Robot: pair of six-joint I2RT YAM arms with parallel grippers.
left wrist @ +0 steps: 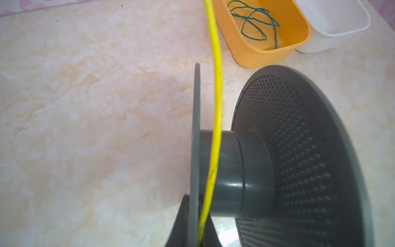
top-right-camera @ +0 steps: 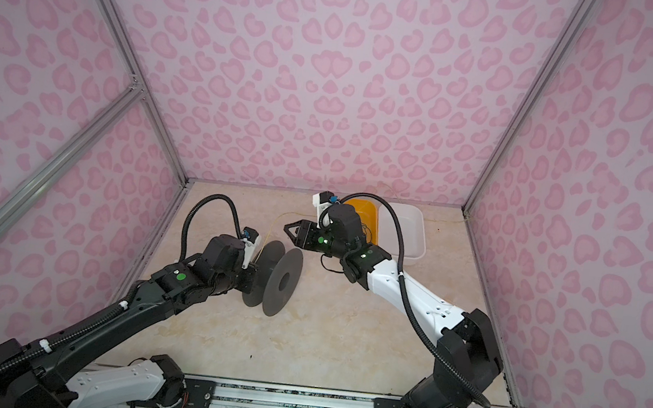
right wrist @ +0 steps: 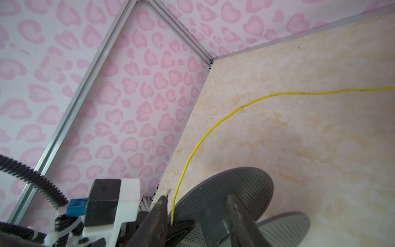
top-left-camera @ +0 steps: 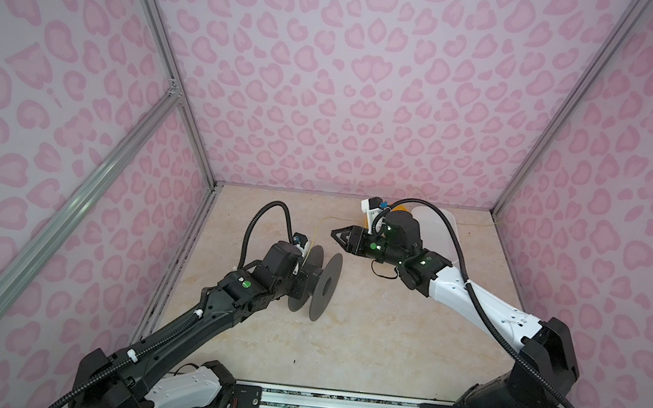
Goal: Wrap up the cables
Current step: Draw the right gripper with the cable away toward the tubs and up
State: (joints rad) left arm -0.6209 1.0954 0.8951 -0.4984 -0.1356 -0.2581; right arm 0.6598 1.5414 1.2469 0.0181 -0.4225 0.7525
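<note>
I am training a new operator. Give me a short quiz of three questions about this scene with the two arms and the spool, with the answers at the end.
1. True or false: the dark green cable lies in the white bin.
2. What is the left gripper shut on? A: the flange of the grey spool, with the yellow cable caught against it. B: the orange bin alone. C: nothing.
3. Fill in: the right gripper is ____ and holds nothing.

Key
1. False: it lies in the orange bin.
2. A.
3. open.
</note>
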